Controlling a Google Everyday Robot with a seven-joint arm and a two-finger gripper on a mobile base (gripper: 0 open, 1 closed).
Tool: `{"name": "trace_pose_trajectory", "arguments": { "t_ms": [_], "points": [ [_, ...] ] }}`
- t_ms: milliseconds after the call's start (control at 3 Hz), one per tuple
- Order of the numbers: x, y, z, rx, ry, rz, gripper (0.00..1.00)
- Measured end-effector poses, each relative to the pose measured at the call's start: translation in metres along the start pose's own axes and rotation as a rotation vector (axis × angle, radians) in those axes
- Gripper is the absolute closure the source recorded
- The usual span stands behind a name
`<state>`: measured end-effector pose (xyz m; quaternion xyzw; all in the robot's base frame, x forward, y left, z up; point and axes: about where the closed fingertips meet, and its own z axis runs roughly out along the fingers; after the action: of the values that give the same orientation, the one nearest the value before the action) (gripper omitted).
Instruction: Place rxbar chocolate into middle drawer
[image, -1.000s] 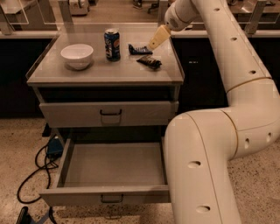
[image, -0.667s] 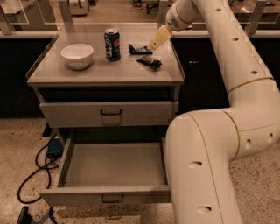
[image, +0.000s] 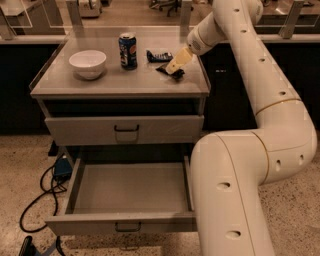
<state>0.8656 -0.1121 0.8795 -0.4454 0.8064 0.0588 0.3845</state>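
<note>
I am looking at a grey cabinet (image: 125, 85) with a flat top. Everything here is on it, in it or next to it.

On the cabinet's top, near the right edge as I face it, lies the rxbar chocolate (image: 179, 74). It is a small, dark, crinkly wrapper. The gripper (image: 173, 66) is just above the bar, over the same spot on the cabinet's top. It is pale yellow and it tilts down from the big white arm (image: 265, 75). I cannot tell if the gripper is squeezing the bar or has let go.

Just behind the bar, nearer the back of the cabinet's top, lies a flat dark packet (image: 158, 55) with light print. In the middle of the cabinet's top a blue soda can (image: 128, 50) stands up straight. On the left part of the cabinet's top sits a white bowl (image: 88, 63), the right way up.

On the cabinet's front, the upper drawer (image: 125, 130) is pushed shut. Under it, the middle drawer (image: 120, 223) is pulled far out of the cabinet, and I can see its bare grey floor. The bar is not in it.

On the ground to the left of the cabinet lie black cables (image: 35, 205). The thick white part of the arm stands at the cabinet's right side.
</note>
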Motion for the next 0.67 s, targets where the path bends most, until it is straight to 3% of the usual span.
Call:
{"name": "trace_pose_trajectory", "arguments": {
  "t_ms": [333,667],
  "points": [
    [0.0,0.0,0.0,0.0,0.0,0.0,0.0],
    [0.011,0.017,0.017,-0.072,0.011,0.018,0.0]
  ]
}}
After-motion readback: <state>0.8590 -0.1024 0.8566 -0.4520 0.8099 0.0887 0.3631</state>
